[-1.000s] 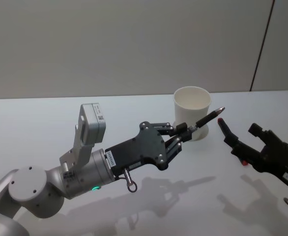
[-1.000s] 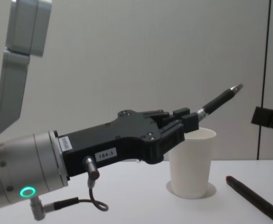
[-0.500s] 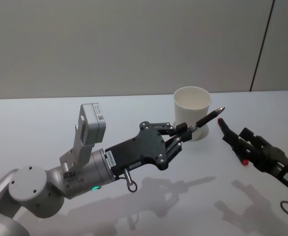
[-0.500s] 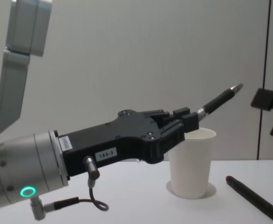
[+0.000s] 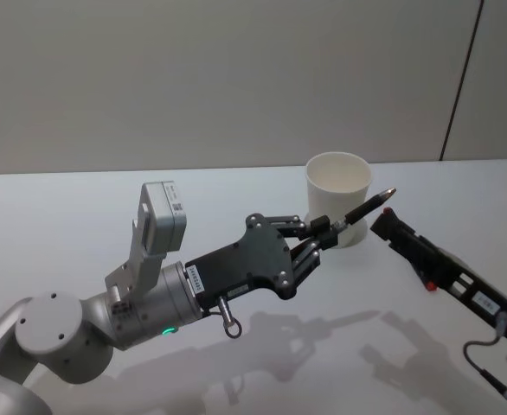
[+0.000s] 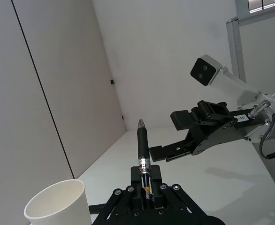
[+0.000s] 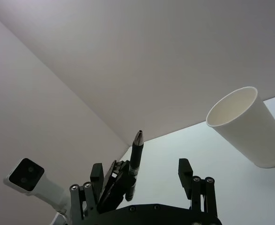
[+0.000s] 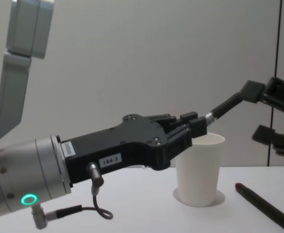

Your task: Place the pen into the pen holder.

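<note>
My left gripper (image 5: 318, 238) is shut on the lower end of a black pen (image 5: 366, 208), which slants upward just in front of the pen holder. The pen holder (image 5: 338, 194) is a white paper cup standing upright on the table. In the chest view the pen (image 8: 224, 107) rises above the cup's rim (image 8: 200, 170). My right gripper (image 8: 258, 111) is open at the pen's tip, one finger above and one below. In the right wrist view the pen (image 7: 135, 154) stands between its open fingers (image 7: 184, 168), close to one of them.
A second dark pen with red ends (image 8: 263, 206) lies on the white table to the right of the cup; in the head view its red end (image 5: 428, 284) shows beside my right arm. The table (image 5: 80, 207) spreads bare to the left.
My right gripper has moved in from the right and risen to the pen's tip, so its open fingers now flank it. The left arm and the pen have stayed still.
</note>
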Controlling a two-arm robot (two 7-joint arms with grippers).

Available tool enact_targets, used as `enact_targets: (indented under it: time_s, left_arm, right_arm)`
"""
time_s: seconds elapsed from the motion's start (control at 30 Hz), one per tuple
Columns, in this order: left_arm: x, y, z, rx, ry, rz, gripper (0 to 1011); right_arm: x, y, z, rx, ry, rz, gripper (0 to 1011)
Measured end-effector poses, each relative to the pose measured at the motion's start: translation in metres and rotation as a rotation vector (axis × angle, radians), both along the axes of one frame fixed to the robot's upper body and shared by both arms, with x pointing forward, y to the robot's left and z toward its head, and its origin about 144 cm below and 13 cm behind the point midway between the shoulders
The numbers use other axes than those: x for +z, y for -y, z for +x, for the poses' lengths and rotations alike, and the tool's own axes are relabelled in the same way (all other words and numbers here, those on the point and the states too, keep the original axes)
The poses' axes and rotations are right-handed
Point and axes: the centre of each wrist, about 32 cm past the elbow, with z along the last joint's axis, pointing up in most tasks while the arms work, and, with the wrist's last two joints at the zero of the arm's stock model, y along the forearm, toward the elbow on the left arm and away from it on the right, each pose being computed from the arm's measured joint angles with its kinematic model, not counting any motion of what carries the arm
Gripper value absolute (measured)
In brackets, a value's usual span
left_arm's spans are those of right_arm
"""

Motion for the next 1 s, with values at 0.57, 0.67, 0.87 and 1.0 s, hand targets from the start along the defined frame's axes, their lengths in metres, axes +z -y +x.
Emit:
enact_targets:
  time_s: [0.57, 0.67, 0.87, 1.0]
  left_arm:
    - [0.0, 0.0, 0.0, 0.0, 0.0, 0.0, 129]
    - [0.0, 0.0, 0.0, 0.0, 0.0, 0.0, 129]
    - [0.0, 0.0, 0.0, 0.0, 0.0, 0.0, 129]
    - [0.0, 0.0, 0.0, 0.0, 0.0, 0.0, 129]
  right_arm:
    - [-0.004, -0.025, 0.02, 0.03, 0.003, 0.035, 1002]
    - [-0.004, -0.028, 0.022, 0.026, 0.013, 0.036, 1002]
    - [-0.004, -0.032, 0.025, 0.018, 0.033, 0.036, 1002]
    - [-0.005, -0.033, 0.025, 0.014, 0.043, 0.036, 1002]
